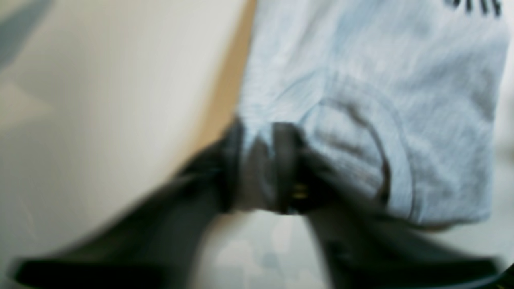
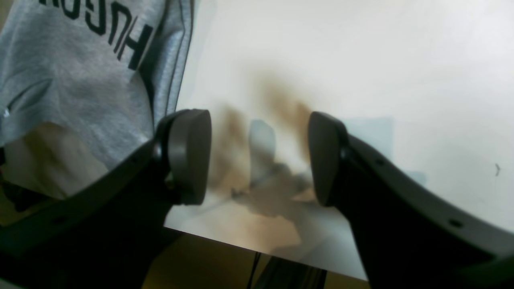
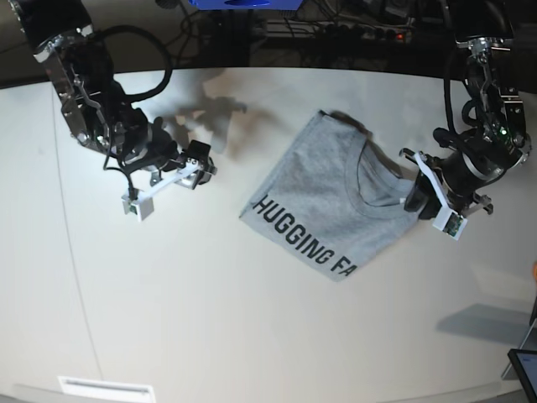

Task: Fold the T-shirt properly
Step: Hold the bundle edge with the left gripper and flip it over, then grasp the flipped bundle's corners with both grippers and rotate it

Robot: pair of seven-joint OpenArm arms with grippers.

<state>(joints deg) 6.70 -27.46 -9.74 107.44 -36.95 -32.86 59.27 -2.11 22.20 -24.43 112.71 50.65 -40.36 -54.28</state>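
Observation:
The heather-grey T-shirt (image 3: 323, 197) lies partly folded on the white table, print side up, with black block lettering along its lower edge. My left gripper (image 3: 414, 196) is at the shirt's right edge by the collar. In the blurred left wrist view it (image 1: 259, 172) is shut on a bunched fold of the T-shirt (image 1: 373, 92). My right gripper (image 3: 200, 164) hovers over bare table well left of the shirt. In the right wrist view it (image 2: 257, 158) is open and empty, with the T-shirt (image 2: 68, 76) and its lettering at the upper left.
The white table (image 3: 210, 285) extends around the shirt on all sides. Dark cables and a blue object (image 3: 243, 3) lie beyond the far edge. A dark device (image 3: 525, 364) sits at the bottom right corner. The table's edge (image 2: 241, 245) shows below my right gripper.

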